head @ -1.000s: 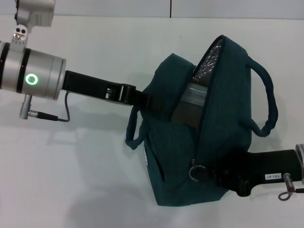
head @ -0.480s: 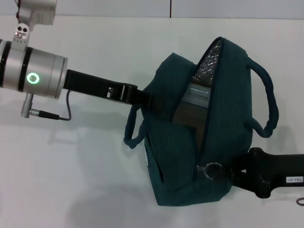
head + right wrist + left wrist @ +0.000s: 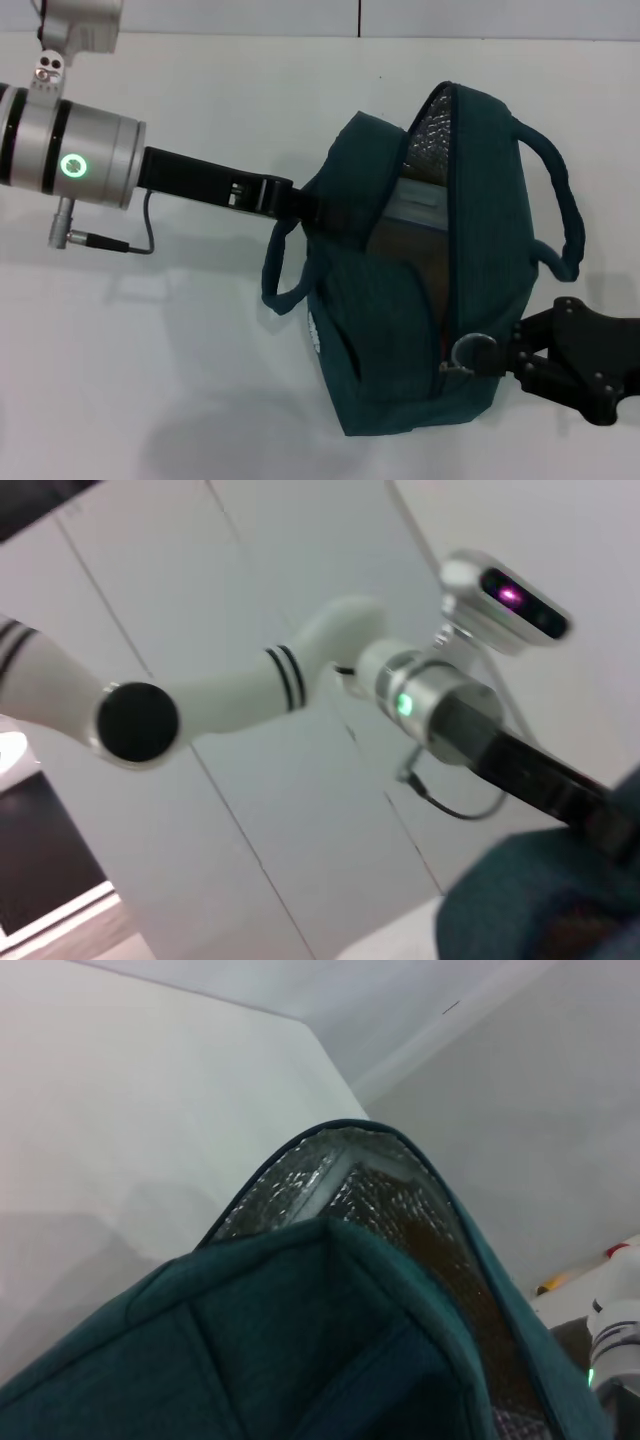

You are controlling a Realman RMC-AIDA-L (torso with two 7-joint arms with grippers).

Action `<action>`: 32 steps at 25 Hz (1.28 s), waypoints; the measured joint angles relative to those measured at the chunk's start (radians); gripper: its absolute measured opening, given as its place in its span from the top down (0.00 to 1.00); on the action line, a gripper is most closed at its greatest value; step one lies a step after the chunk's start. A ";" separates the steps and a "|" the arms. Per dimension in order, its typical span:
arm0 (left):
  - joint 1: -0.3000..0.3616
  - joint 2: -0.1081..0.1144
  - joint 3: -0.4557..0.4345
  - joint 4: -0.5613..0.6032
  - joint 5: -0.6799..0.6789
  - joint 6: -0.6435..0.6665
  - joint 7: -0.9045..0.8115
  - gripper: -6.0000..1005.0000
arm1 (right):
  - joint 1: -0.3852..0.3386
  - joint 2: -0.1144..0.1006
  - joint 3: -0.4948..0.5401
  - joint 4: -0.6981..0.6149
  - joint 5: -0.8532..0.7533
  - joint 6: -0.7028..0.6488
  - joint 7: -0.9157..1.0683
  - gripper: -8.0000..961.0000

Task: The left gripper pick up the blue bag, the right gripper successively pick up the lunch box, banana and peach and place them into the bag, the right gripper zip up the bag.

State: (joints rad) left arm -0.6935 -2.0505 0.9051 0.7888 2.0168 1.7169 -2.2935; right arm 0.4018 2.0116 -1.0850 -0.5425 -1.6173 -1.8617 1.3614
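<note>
The blue bag [image 3: 430, 270] stands on the white desk [image 3: 180, 340], its top slit open at the far end so the silver foil lining [image 3: 425, 140] and the lunch box [image 3: 412, 205] inside are visible. The left end effector [image 3: 308, 208] reaches in from the left and is clamped on the bag's left side near one handle [image 3: 280, 270]. The right end effector [image 3: 512, 352] is at the near right corner of the bag, just beside the metal ring pull [image 3: 470, 350]; it seems closed on the pull, but I cannot tell for sure.
</note>
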 joint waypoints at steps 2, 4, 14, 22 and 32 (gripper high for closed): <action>0.000 0.000 0.000 0.000 -0.009 -0.003 0.004 0.95 | 0.004 0.001 0.009 0.000 0.008 -0.019 -0.013 0.97; 0.000 0.000 0.000 0.000 -0.016 -0.006 0.008 0.95 | 0.008 0.002 0.012 -0.001 0.025 -0.032 -0.025 0.97; -0.004 -0.010 0.000 -0.002 -0.067 -0.025 0.046 0.90 | 0.048 0.007 0.013 0.008 0.077 -0.015 -0.050 0.97; 0.000 -0.006 -0.027 -0.060 -0.107 -0.027 0.133 0.77 | 0.057 0.011 0.012 0.030 0.181 0.012 -0.083 0.97; 0.073 0.009 -0.109 -0.073 -0.264 0.006 0.340 0.54 | 0.096 0.006 0.018 0.065 0.197 0.021 -0.090 0.97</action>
State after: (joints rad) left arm -0.6204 -2.0413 0.7956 0.7157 1.7530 1.7228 -1.9531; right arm 0.4974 2.0179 -1.0673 -0.4773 -1.4205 -1.8406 1.2715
